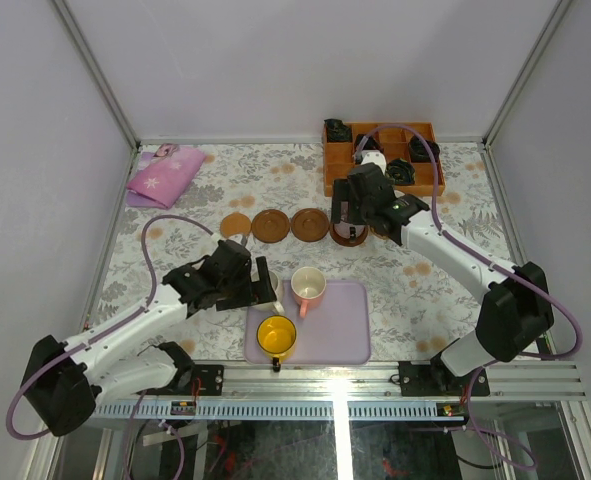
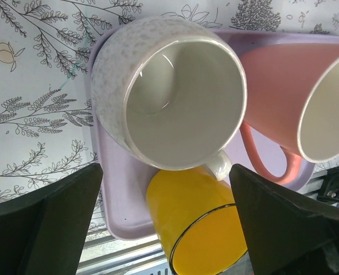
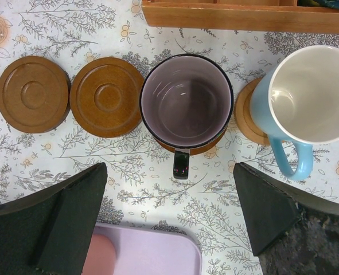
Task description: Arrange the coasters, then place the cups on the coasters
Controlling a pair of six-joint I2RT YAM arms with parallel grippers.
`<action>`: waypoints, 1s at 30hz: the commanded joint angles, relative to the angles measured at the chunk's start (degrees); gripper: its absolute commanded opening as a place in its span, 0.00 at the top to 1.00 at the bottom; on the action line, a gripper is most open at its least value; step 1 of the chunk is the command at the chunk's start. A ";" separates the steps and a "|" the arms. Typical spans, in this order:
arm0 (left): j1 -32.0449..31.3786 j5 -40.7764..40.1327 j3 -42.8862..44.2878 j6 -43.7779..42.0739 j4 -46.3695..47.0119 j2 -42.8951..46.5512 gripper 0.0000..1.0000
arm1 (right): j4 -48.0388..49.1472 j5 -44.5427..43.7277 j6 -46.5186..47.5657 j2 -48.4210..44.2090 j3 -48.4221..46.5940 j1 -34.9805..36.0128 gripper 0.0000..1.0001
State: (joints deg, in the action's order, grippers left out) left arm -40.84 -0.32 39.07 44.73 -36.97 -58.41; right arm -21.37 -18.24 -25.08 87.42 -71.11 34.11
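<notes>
Crowding is the hazard: left fingers [image 2: 49,223], spread wide, bracket the cream-white cup [image 2: 175,97] at the lavender tray's [image 2: 115,212] left end; closing could nudge the pink cup [image 2: 278,86] or yellow cup [image 2: 198,223] just beside it. Right fingers [image 3: 54,223] hang released above the purple-grey cup [image 3: 186,100], on a coaster [image 3: 201,150] beyond the tray.

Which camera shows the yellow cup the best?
The top external view: the yellow cup shows whole, handle and all, on the lavender tray. The left wrist view catches only part of it, cut off below the white cup. The right wrist view misses it.
</notes>
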 commanded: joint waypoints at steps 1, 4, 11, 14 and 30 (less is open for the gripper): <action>-0.39 -1.14 1.40 -2.02 2.48 -1.62 0.07 | 1.34 0.53 -0.30 0.16 -2.60 -0.26 0.01; -0.38 -0.86 1.34 -2.60 2.99 -2.65 0.06 | 1.60 0.62 -0.36 0.44 -2.34 -0.27 0.01; -0.39 0.21 1.19 -4.44 5.06 -4.05 0.02 | 2.35 1.50 -0.59 0.87 -1.94 -0.22 0.01; -0.38 0.78 1.18 -5.03 5.88 -4.38 0.02 | 2.54 1.54 -0.38 1.02 -1.83 -0.22 0.01; -0.40 1.42 2.36 -6.32 7.26 -7.08 0.00 | 4.22 2.53 0.57 0.85 0.20 -0.27 0.01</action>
State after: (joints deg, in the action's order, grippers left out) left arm -40.84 1.06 39.70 39.75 -32.49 -64.51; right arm -19.81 -16.75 -25.21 88.33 -71.07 34.11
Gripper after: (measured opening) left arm 0.997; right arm 0.993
